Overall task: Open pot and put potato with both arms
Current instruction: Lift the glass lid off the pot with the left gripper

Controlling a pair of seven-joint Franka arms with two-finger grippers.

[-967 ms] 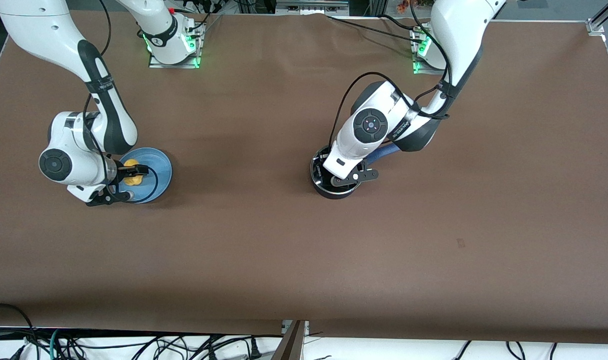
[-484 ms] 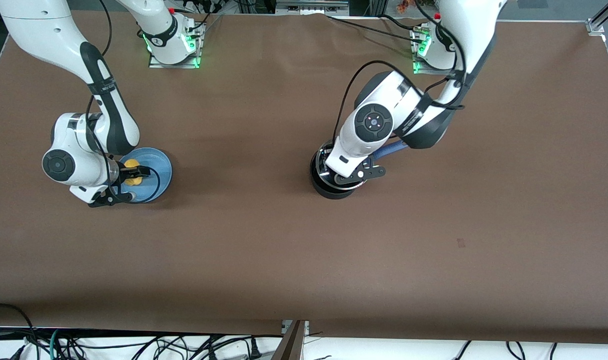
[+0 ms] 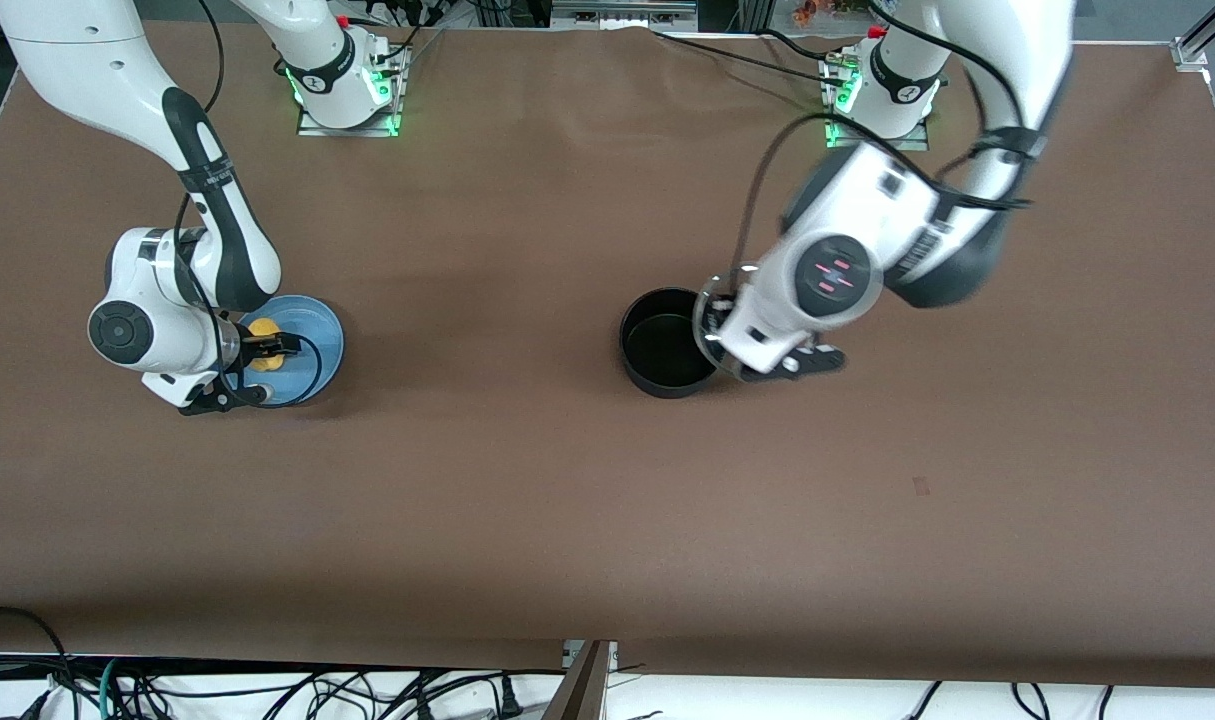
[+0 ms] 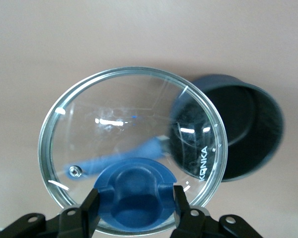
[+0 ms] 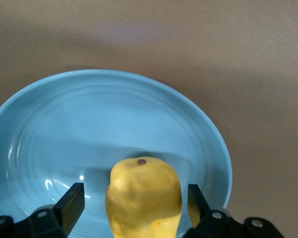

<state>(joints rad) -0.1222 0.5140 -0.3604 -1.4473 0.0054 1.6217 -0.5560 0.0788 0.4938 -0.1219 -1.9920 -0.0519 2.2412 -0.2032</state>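
Note:
The black pot [image 3: 664,345] stands open near the table's middle. It also shows in the left wrist view [image 4: 248,129], with its blue handle [image 4: 120,158] seen through the glass. My left gripper [image 3: 742,350] is shut on the blue knob [image 4: 136,191] of the glass lid [image 4: 119,119]. It holds the lid in the air, over the pot's edge and the table beside it toward the left arm's end. The yellow potato [image 3: 260,328] lies on the blue plate [image 3: 319,340]. My right gripper [image 5: 131,206] is open around the potato [image 5: 144,196], with a gap at each finger.
The blue plate [image 5: 89,119] sits at the right arm's end of the brown table [image 3: 527,500]. Cables hang along the table's edge nearest the front camera.
My left gripper has lifted the lid off the pot and carried it toward the left arm's end, so the pot now stands open. The right gripper has stayed at the potato.

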